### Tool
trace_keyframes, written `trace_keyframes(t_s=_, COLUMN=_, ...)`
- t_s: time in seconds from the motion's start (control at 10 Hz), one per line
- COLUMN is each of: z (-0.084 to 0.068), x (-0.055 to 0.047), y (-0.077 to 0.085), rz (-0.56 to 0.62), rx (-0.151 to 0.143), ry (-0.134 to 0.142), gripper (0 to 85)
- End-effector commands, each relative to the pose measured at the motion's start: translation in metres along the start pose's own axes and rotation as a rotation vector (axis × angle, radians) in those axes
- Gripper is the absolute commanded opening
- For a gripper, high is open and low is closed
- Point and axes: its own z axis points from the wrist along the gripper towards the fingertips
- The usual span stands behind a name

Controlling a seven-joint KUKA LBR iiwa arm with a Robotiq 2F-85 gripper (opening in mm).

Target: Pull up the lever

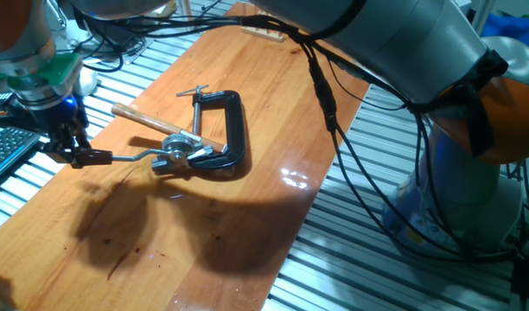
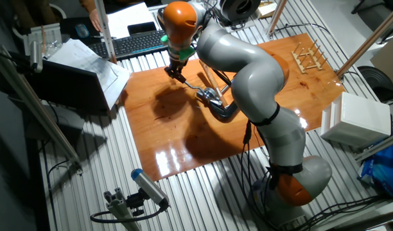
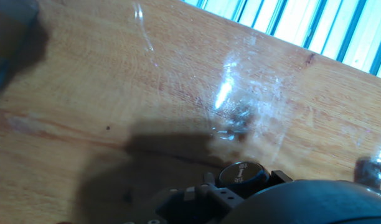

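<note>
The lever (image 1: 130, 156) is a thin bent silver arm that runs left from a small silver hub (image 1: 175, 149) on the wooden board (image 1: 195, 250). My gripper (image 1: 79, 156) stands at the lever's left end, low over the board's left edge, and looks shut on the dark knob, which its fingers partly hide. In the other fixed view the gripper (image 2: 175, 69) is at the board's far edge, with the lever (image 2: 194, 85) running to the hub (image 2: 210, 96). The hand view shows blurred board (image 3: 147, 93), metal slats at the top right and dark gripper parts at the bottom.
A black C-clamp (image 1: 234, 130) lies on the board at the hub. A pale wooden-handled hammer (image 1: 142, 118) lies behind it. A keyboard (image 1: 5, 151) sits left of the board, a small wooden rack (image 2: 308, 58) at its far end, and cables (image 1: 334, 112) hang over the right side.
</note>
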Motion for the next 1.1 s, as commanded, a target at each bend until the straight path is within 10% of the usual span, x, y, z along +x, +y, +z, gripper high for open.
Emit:
trace_keyframes(t_s=0.0, z=0.0, x=-0.0003, y=0.0005, rz=0.002, rx=0.005, ry=-0.004, gripper=17.0)
trace_keyframes(t_s=0.2, z=0.0004, x=-0.0006, y=0.0015, rz=0.005, rx=0.022, ry=-0.004, gripper=17.0)
trace_keyframes(t_s=0.3, z=0.0001, x=-0.0001, y=0.0013, rz=0.008, rx=0.027, ry=-0.004, gripper=34.0)
trace_keyframes(t_s=1.0, z=-0.0007, x=0.0036, y=0.0056, rz=0.038, rx=0.055, ry=0.024, gripper=34.0)
